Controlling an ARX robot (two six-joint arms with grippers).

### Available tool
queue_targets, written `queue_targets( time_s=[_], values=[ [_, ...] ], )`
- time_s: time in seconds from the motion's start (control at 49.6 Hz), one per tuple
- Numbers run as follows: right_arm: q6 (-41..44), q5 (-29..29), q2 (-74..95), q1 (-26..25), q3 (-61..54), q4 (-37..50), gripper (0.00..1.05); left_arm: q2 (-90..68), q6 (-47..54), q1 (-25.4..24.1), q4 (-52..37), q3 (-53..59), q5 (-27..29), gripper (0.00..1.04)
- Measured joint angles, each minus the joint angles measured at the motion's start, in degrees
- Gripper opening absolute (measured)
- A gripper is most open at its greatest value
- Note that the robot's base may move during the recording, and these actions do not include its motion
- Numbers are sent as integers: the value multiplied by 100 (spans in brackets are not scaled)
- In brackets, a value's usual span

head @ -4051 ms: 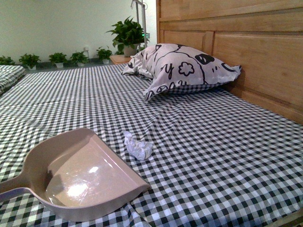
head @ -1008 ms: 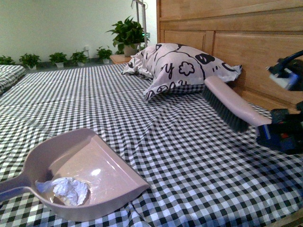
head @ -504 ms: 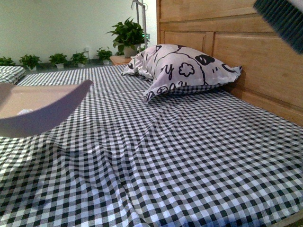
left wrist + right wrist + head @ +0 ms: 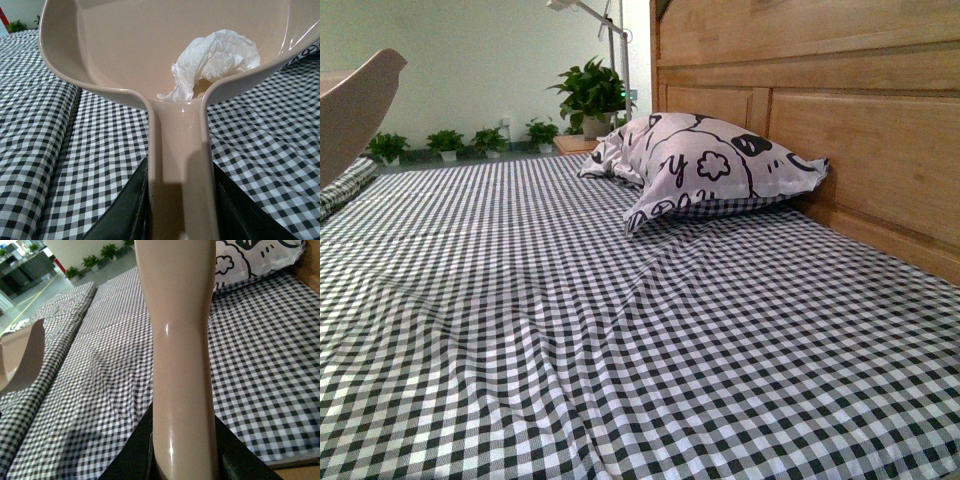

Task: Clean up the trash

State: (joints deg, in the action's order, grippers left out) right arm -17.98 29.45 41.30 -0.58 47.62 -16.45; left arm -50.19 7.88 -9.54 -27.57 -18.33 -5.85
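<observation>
Right now my left pincer (image 4: pixel 181 200) is clamped on the dustpan's beige handle (image 4: pixel 181 165), its dark fingers (image 4: pixel 125 210) pressing either side of it. Past the handle the dustpan (image 4: pixel 125 45) opens out into its scoop, lifted clear of the bed, and the trash (image 4: pixel 215 62), a crumpled white wad, sits inside the scoop right at the spot where the handle joins it. Beneath the pan lies the black-and-white checked bedsheet (image 4: pixel 45 150).

Over on my right wrist, my right pincer (image 4: pixel 184 450) is closed around a smooth beige brush handle (image 4: pixel 182 340) that rises straight up through the picture; its bristle end is out of view. Beyond that handle the checked sheet spreads away, and an edge of the raised dustpan shows off to one side.

From the front view neither pincer shows. Nearest is the rumpled checked sheet (image 4: pixel 620 350). At the far left edge the dustpan's curved rim (image 4: pixel 355 110) hangs in the air above the bed. Further back, the white pillow (image 4: pixel 710 160) with black doodle prints leans by the wooden headboard (image 4: pixel 860 120). Behind it, a large potted plant (image 4: pixel 592 95) stands on a small nightstand, and a row of little potted plants (image 4: pixel 470 142) lines the base of the pale wall.
</observation>
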Motion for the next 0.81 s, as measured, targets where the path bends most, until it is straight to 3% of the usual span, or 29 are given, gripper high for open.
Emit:
queue_targets(
  time_s=[0.222, 0.322, 0.403, 0.524, 0.806],
  values=[
    [-702, -1779, -675, 1440, 26, -511, 19, 2004, 39, 435, 1307, 254, 343, 28],
    [-896, -2441, -916, 1705, 96, -789, 19, 3023, 39, 890, 2138, 254, 752, 28],
    [-929, -2503, -1019, 1711, 138, -800, 19, 3668, 87, 1467, 2647, 264, 1314, 28],
    [-925, -2315, -1021, 1537, 138, -798, 19, 3827, 120, 2177, 2608, 350, 1875, 28],
    [-774, -2352, -1029, 1329, 138, -992, 19, 3825, 122, 2406, 2599, 437, 2085, 28]
  ],
)
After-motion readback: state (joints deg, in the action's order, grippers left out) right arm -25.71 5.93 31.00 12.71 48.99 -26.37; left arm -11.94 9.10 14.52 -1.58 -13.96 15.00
